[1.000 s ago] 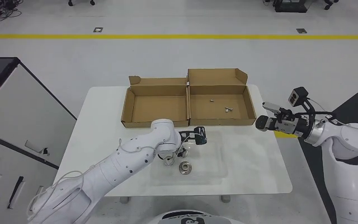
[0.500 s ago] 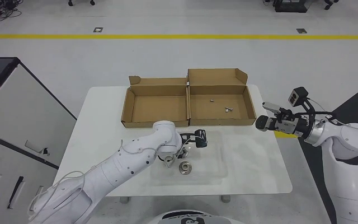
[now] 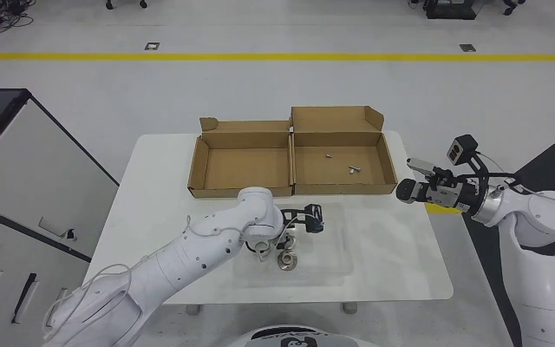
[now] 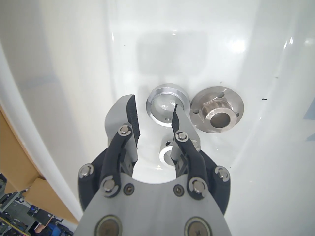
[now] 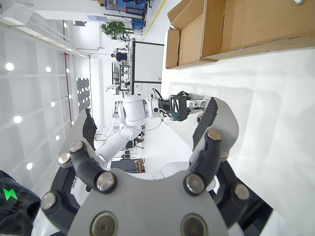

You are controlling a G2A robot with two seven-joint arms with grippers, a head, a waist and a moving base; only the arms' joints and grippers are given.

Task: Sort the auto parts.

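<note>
Now the left gripper hangs low inside the clear tray, jaws spread and empty, tips pointed down at the parts. Dead ahead of the tips, lined up with the gap between them, a silver ring lies flat on the tray floor. One jaw tip overlaps its rim in the wrist view, though I can't tell whether it touches. Just outside that same jaw sits a flanged hub, bore facing up, touching the ring or nearly so. That's a tight spot: the jaw has to slip down between ring and hub, which looks like the reason the opening is modest rather than wide. Under the jaws, nearer the wrist, a smaller collar lies half hidden.

Over at the counter edge, the right gripper hovers with jaws spread wide, holding nothing. It's well apart from the tray and just outside the right box, placed out of the way, I'd say. That box has a few small bolts on its floor. The left box stands wall to wall with it and shows bare cardboard. My read: bolts go right, round parts go left, and the ring is the next pick. Sorting looks partly done, with three pieces lying in the tray.
</note>
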